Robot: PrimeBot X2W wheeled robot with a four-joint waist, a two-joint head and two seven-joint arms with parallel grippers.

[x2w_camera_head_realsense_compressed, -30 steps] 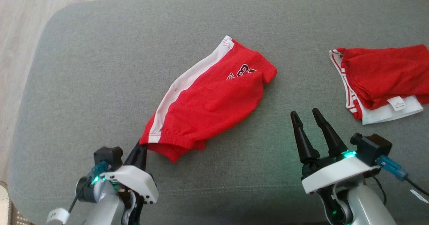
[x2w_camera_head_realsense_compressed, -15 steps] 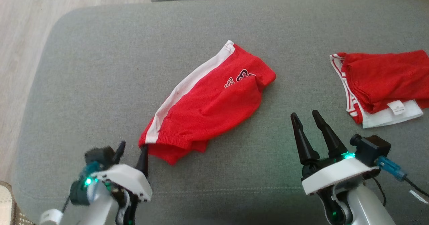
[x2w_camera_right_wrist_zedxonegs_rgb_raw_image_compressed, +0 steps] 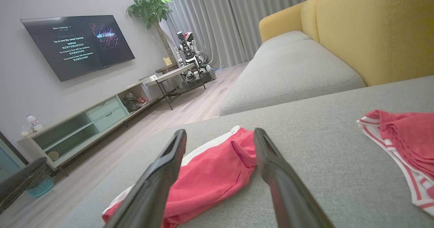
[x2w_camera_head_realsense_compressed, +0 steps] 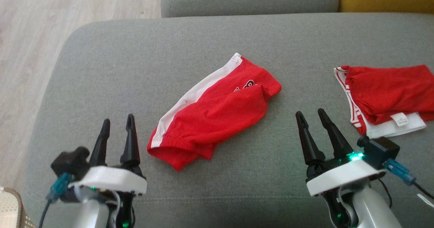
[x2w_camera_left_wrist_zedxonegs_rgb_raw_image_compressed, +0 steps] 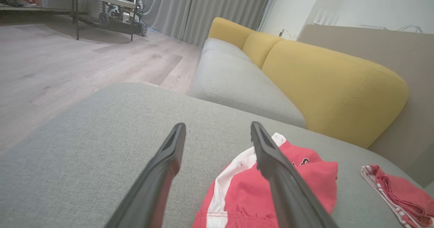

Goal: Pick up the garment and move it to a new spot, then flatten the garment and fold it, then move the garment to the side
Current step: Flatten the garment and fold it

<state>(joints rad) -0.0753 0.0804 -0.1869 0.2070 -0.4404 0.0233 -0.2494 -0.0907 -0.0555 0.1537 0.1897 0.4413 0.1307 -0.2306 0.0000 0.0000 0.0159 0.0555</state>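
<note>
My left pincer (x2w_camera_head_realsense_compressed: 118,118) is spread and empty, fingers pointing far. Just to its right lies the near end of the red shorts (x2w_camera_head_realsense_compressed: 213,116). Their long axis runs from there toward the far right across the grey cushion (x2w_camera_head_realsense_compressed: 101,68). My right pincer (x2w_camera_head_realsense_compressed: 309,112), also spread and empty, sits farther from them.
</note>
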